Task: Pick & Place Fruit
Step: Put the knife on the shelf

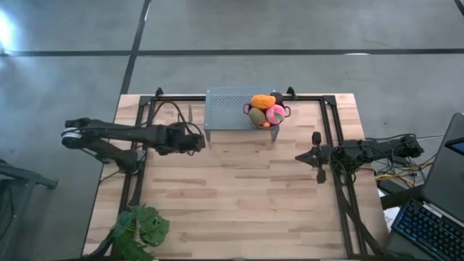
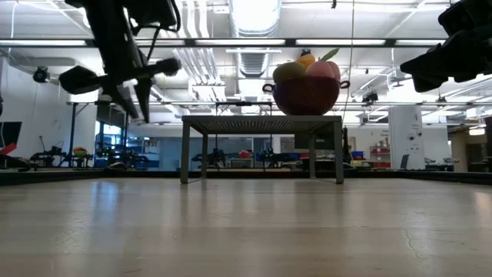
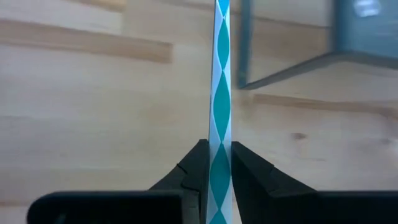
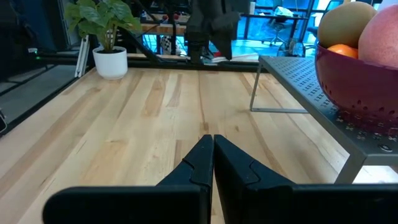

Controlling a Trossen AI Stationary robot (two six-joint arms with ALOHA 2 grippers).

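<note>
Jaws of the left gripper [image 3: 221, 180] are clamped on a thin strip with a teal-and-white diamond pattern [image 3: 221, 81], held upright between them. Jaws of the right gripper [image 4: 212, 158] are pressed together on nothing; that arm is parked well above the right side of the tabletop [image 1: 239, 196].

The fruit [image 1: 265, 110] is piled in a purple perforated bowl [image 2: 307, 94], which stands on the right end of a grey perforated metal stand [image 1: 228, 109] at the far middle of the tabletop. The left gripper is held just beside the stand's left end, above the wood.

What the strip is cannot be told, and no fruit is held. The step in hand is judged to be a carry, with the strip already lifted. For it to go well, the strip would need to stay clear of the bowl, so that its rim and handles are not knocked.

Counted from above: one bowl, one stand, one leafy green plant [image 1: 141, 226] at the near left corner, two arms. About four fruit pieces can be made out: one elongated orange piece, one pink ball, one olive-green piece, one small orange-red bit. Any beneath them are hidden.
</note>
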